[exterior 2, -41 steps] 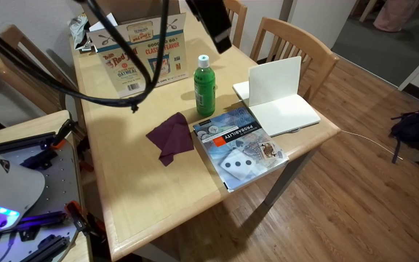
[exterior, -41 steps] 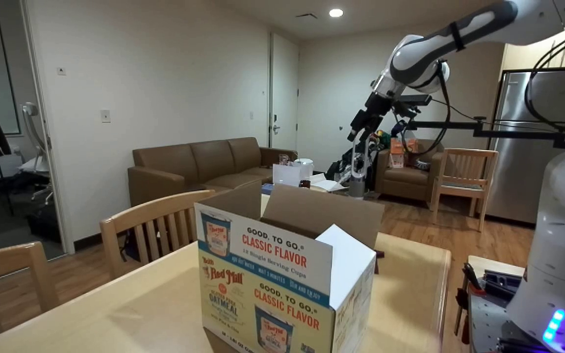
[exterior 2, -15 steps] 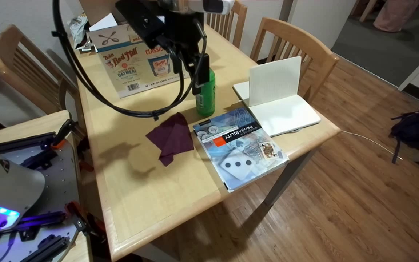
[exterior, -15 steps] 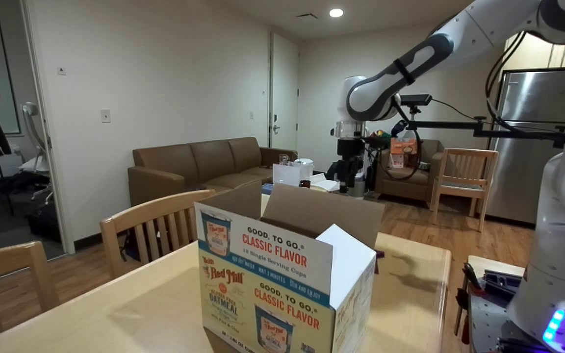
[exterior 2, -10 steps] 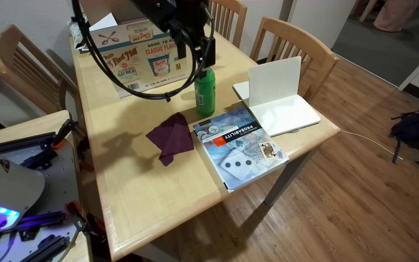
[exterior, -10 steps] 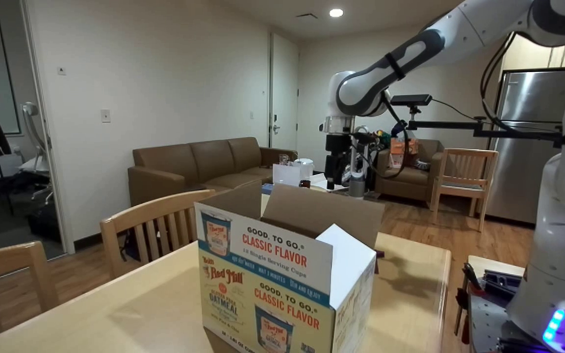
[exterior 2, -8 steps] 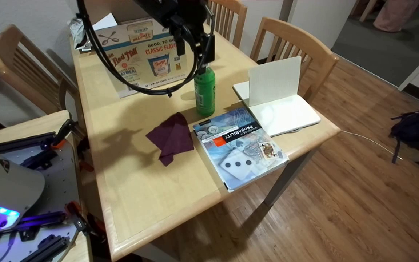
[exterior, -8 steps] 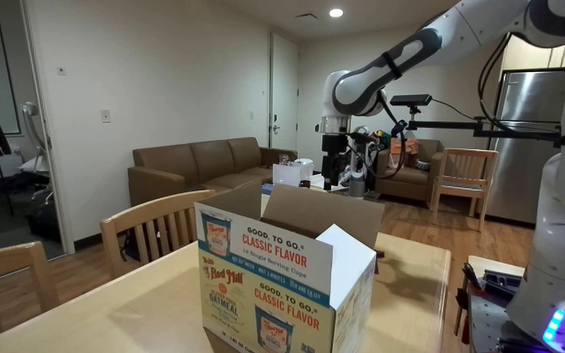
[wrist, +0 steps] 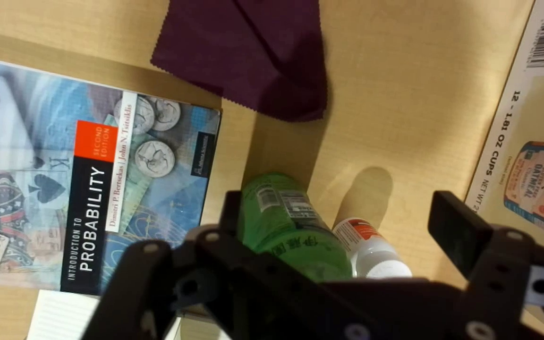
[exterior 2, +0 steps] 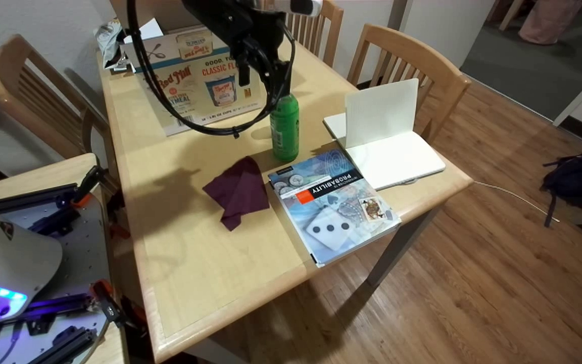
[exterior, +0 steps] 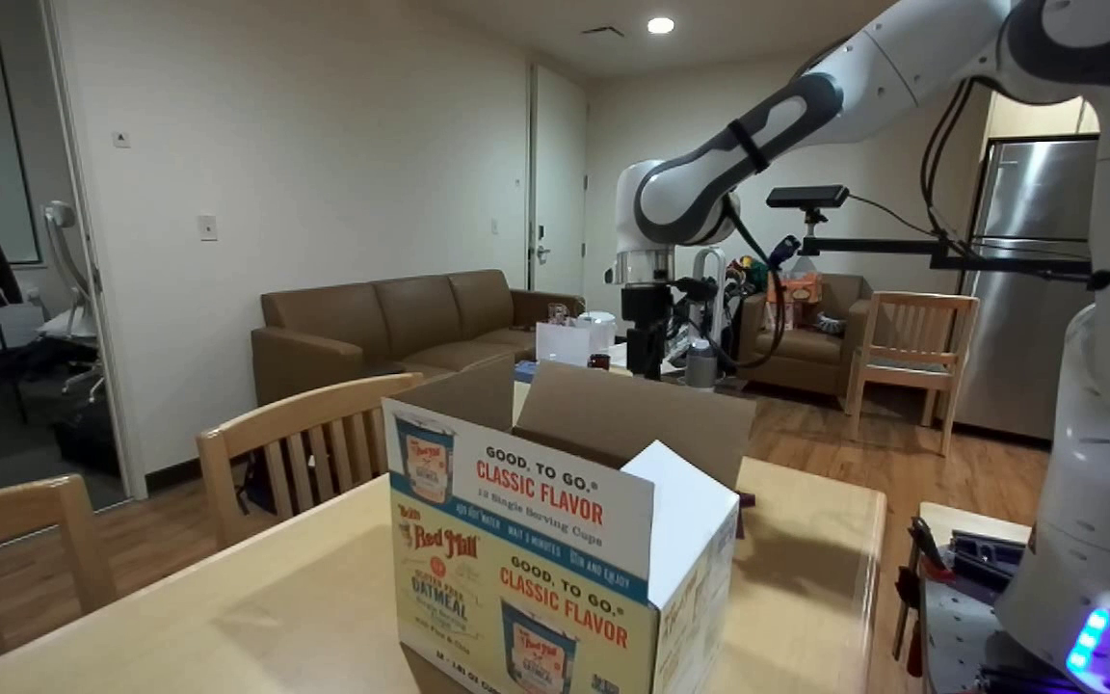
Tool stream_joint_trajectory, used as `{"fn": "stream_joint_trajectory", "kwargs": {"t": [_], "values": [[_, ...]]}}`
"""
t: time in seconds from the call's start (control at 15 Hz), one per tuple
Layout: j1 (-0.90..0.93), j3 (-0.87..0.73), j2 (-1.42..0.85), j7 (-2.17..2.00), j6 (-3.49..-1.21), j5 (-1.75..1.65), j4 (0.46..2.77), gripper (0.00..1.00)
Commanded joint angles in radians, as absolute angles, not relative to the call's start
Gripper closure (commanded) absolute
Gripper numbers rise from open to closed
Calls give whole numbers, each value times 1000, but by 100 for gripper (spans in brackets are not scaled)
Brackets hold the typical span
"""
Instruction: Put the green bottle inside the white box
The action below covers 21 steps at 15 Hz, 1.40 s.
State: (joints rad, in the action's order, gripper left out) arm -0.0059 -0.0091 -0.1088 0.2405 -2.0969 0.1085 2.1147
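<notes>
The green bottle point(exterior 2: 286, 131) with a white cap stands upright on the table between the book and the box. It also shows in the wrist view point(wrist: 291, 222), its cap hidden by the gripper. The white box point(exterior: 536, 578) stands farther along the table with its flaps open upward; its printed side shows in an exterior view point(exterior 2: 205, 96). My gripper point(wrist: 338, 212) is open and points down above the table, at the bottle's upper end. In the wrist view one finger overlaps the bottle's edge; I cannot tell whether they touch. The gripper also shows in both exterior views point(exterior: 647, 364) point(exterior 2: 265, 83).
A small white bottle point(wrist: 371, 250) with an orange label stands close beside the green bottle. A dark purple cloth point(exterior 2: 240, 192), a probability book point(exterior 2: 334, 207) and an open notebook point(exterior 2: 387, 151) lie near. Chairs point(exterior 2: 407, 65) line the table point(exterior 2: 185, 303).
My gripper has swung from a high tilted pose to pointing down at the green bottle's top. In the last half second it shifted slightly toward the box and lower. The objects have not moved.
</notes>
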Motion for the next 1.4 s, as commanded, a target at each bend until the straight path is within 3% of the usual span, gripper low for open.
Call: {"fn": "stream_joint_trajectory", "kwargs": {"t": [0.0,1.33], "values": [[-12,-3,-110,239,-2094,107,2113,0],[-29,28,-323,403,-2205,97,1939,0]]}}
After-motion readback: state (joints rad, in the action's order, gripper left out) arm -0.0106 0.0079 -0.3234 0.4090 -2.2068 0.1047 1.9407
